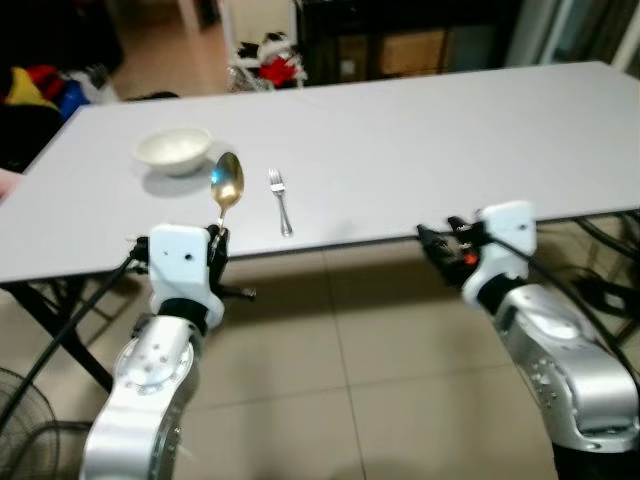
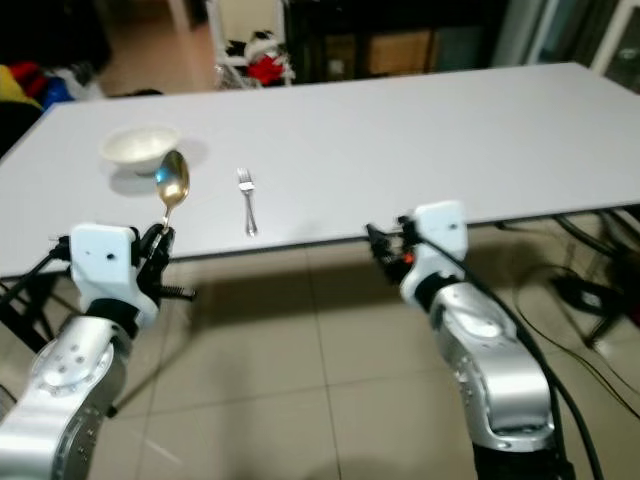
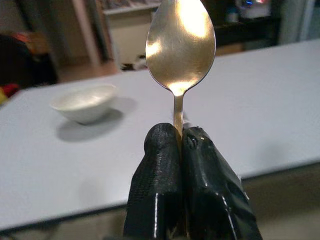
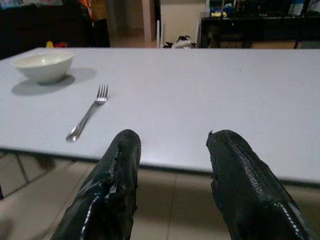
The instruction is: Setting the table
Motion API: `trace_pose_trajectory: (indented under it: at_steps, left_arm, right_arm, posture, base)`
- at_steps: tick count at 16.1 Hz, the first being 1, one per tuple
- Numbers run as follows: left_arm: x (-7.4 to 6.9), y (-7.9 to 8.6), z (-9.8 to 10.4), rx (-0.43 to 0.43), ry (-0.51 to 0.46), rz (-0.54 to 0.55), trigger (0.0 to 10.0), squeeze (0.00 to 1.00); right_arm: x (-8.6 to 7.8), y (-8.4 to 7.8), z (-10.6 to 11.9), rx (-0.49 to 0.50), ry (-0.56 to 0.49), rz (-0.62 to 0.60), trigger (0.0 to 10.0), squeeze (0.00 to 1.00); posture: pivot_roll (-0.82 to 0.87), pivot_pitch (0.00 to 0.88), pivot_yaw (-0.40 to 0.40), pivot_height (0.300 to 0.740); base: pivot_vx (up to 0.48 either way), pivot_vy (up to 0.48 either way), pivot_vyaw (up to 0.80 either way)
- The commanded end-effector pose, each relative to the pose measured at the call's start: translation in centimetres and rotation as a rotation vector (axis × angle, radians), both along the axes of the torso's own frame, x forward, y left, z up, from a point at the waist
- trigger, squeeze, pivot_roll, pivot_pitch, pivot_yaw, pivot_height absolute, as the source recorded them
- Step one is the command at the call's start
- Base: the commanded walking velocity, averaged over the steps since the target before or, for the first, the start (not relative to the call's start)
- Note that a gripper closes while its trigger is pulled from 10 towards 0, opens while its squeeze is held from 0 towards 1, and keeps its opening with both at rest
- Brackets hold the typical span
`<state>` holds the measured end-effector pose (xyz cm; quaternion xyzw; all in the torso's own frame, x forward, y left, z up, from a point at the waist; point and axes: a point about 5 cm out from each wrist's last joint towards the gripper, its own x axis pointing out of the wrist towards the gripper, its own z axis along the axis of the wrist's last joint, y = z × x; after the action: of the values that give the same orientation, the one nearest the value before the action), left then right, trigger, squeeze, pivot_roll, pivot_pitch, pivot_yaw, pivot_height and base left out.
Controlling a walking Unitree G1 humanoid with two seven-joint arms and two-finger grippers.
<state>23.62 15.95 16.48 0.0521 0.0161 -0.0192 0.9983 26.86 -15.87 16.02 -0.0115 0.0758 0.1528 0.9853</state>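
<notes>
Spoon up, near table edge.
My left gripper clamps the gold spoon upright, handle hidden; right gripper gapes, facing fork and bowl.

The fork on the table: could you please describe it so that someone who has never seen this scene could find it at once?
Start at the long white table and go to its near edge on the robot's left. There, just right of the white bowl, lies the fork, flat on the tabletop with its tines pointing away from the robot. It is silver and rests free, whereas the golden spoon is held upright in the left gripper.
</notes>
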Motion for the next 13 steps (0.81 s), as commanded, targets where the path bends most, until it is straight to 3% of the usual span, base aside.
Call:
trace_pose_trajectory:
  at_steps: [1,13]
  left_arm:
    - [0.05,0.94,0.19,0.024,-0.009,0.032,10.0,0.0]
    - [-0.2,1.41,-0.28,0.036,0.004,0.04,10.0,0.0]
  right_arm:
    - [0.04,1.08,0.08,0.022,0.0,0.038,10.0,0.0]
    - [-0.02,1.75,-0.15,0.045,0.014,0.054,10.0,0.0]
  posture:
    - [-0.09,0.0,0.064,0.74]
    - [-0.09,0.0,0.065,0.74]
  base:
    - [0.428,0.0,0.0]
    - [0.428,0.0,0.0]
